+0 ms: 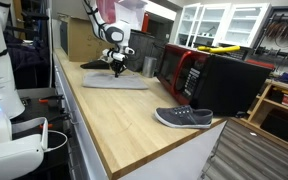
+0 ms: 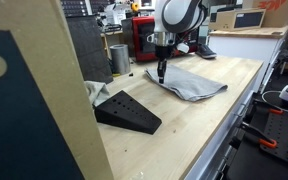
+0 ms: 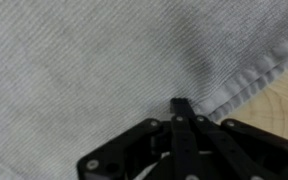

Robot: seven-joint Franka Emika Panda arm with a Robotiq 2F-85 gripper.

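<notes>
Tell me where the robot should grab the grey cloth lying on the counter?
The grey fabric cloth lies flat on the wooden counter, so probably pinch its stitched hem from straight above; only that thin edge gives something to squeeze.

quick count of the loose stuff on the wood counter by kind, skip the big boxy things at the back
cloth: 2
shoe: 1
black wedge: 1
metal can: 1
total: 5
</notes>
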